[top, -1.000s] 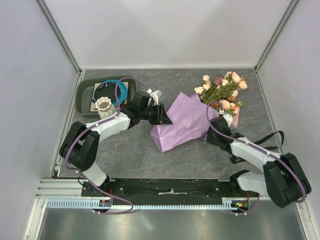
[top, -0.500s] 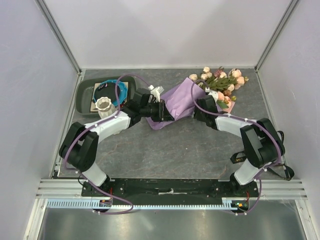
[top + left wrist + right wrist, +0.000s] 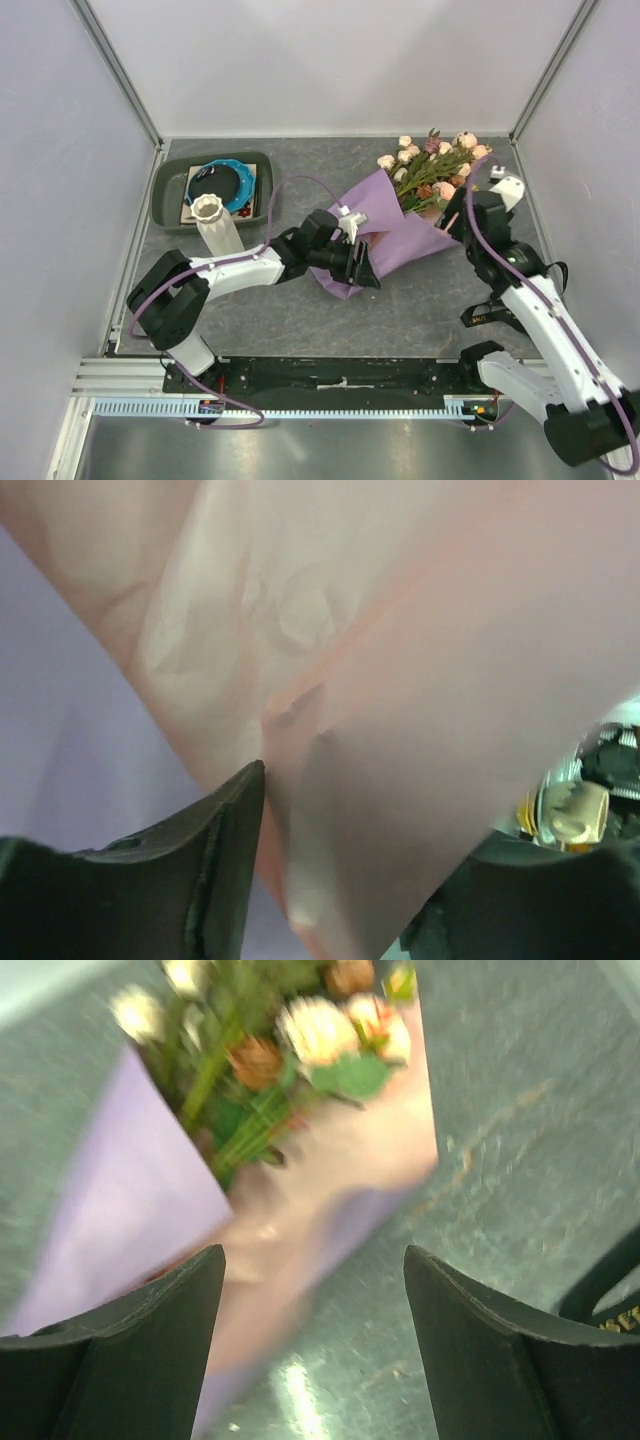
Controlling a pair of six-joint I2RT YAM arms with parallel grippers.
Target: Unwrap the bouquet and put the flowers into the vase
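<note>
Lilac-paper bouquet [image 3: 400, 215] of peach and cream roses, centre-right. Left gripper [image 3: 358, 268] straddles its paper foot, likely steadying; we cannot tell if it grips. Right gripper [image 3: 312, 1260] gapes empty.

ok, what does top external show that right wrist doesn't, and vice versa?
Only top external: tall white ribbed vase, dark grey tray, left gripper at the wrap's lower end. Only right wrist: close view between the spread dark fingers of the right gripper. Both: lilac-and-pink paper bouquet of peach and cream roses, grey stone-look tabletop.
</note>
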